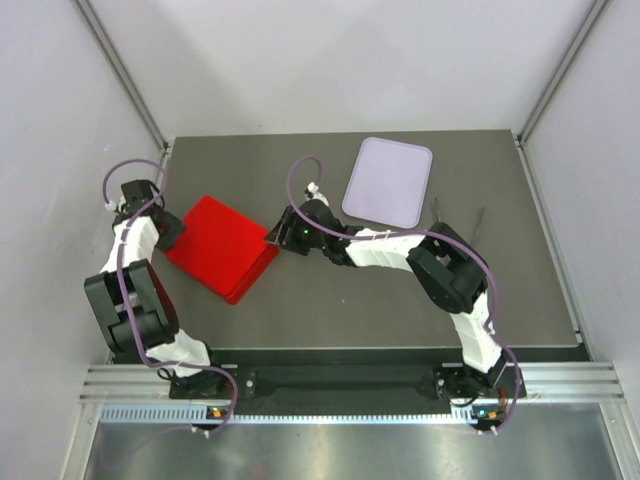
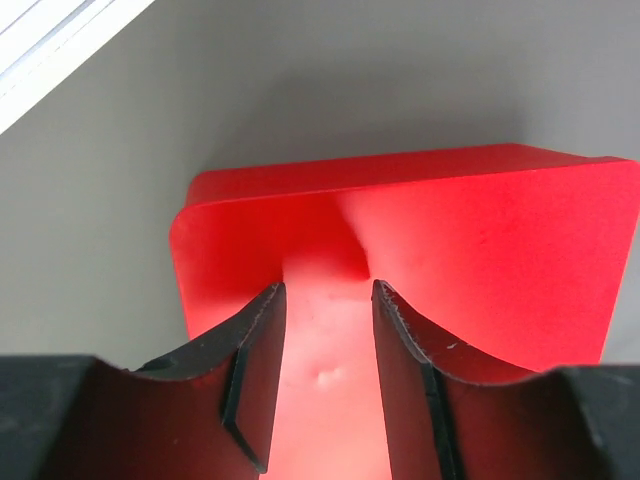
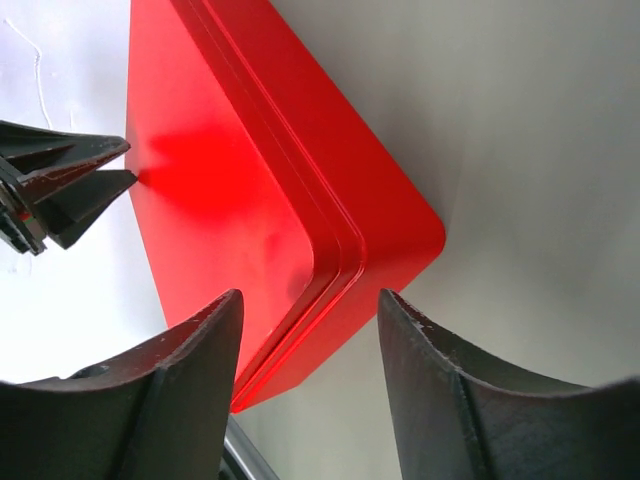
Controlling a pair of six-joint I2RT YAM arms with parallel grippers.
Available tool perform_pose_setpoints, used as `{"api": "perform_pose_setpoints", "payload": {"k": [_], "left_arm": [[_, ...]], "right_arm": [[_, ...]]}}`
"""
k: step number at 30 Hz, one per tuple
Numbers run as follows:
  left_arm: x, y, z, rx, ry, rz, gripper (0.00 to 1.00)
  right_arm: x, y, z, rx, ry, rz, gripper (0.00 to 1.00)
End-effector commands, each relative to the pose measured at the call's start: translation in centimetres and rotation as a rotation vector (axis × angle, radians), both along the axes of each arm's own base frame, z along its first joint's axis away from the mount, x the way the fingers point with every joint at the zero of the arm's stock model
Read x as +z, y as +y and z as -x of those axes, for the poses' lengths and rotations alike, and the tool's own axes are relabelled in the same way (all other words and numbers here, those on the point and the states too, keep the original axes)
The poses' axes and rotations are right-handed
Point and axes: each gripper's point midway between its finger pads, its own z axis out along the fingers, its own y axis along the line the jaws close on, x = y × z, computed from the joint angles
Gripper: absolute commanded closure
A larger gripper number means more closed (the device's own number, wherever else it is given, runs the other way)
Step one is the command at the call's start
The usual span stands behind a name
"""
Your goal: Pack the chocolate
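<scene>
No chocolate shows in any view. A closed red box [image 1: 220,247] with its flat red lid [image 3: 210,190] on lies at the table's left. My left gripper [image 1: 173,232] is at the box's left edge. In the left wrist view the left gripper [image 2: 328,290] has its jaws a little apart over the lid [image 2: 480,250], holding nothing that I can see. My right gripper [image 1: 275,236] is at the box's right corner. The right gripper [image 3: 310,300] is part open, with the box's corner [image 3: 400,240] just ahead of its jaws.
A pale lavender tray [image 1: 388,180] lies flat at the back of the dark table [image 1: 400,310], right of centre. White walls enclose the table on three sides. The left gripper's fingertips [image 3: 110,165] show at the lid's far edge in the right wrist view.
</scene>
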Motion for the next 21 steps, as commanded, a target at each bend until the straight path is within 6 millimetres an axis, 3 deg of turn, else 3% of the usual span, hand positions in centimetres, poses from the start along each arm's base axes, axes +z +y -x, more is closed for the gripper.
{"api": "perform_pose_setpoints", "payload": {"k": [1, 12, 16, 21], "left_arm": [[-1.5, -1.3, 0.7, -0.015, 0.025, 0.033, 0.55], [-1.8, -2.4, 2.1, -0.022, 0.024, 0.053, 0.58], [-1.6, -4.1, 2.4, -0.059, 0.002, 0.096, 0.58], [-1.2, -6.6, 2.9, -0.102, -0.034, 0.183, 0.58]], "right_arm": [[3.5, 0.8, -0.2, 0.002, -0.067, -0.055, 0.45], [2.9, 1.1, 0.1, -0.002, -0.053, -0.042, 0.47], [0.8, 1.2, 0.1, -0.016, -0.014, -0.024, 0.5], [-2.9, 0.0, 0.0, -0.061, 0.034, 0.045, 0.72]]}}
